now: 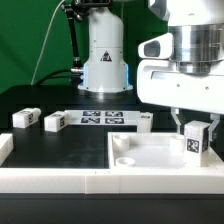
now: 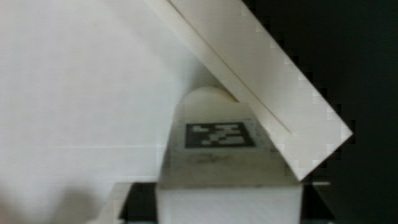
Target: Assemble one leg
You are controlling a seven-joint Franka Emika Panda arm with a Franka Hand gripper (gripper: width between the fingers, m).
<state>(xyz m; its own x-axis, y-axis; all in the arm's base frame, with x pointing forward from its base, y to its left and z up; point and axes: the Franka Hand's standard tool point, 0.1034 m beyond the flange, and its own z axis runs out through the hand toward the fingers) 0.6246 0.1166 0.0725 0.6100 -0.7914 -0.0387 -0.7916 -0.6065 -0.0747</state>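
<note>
My gripper (image 1: 192,127) is shut on the leg (image 1: 197,139), a small white block with a black-and-white tag on its face. It holds the leg upright over the right corner of the large white panel (image 1: 150,153), which lies flat at the exterior view's right. Whether the leg touches the panel I cannot tell. In the wrist view the leg (image 2: 217,140) stands between my dark fingers (image 2: 139,200), with its rounded end against the panel's surface (image 2: 89,100) near the panel's angled edge (image 2: 267,80). My gripper (image 2: 222,205) clamps the leg's near end.
Three more legs lie on the black table: two at the exterior view's left (image 1: 26,118) (image 1: 55,122) and one near the middle (image 1: 145,120). The marker board (image 1: 100,118) lies between them. A white raised border (image 1: 60,178) runs along the front. The arm's base (image 1: 104,60) stands at the back.
</note>
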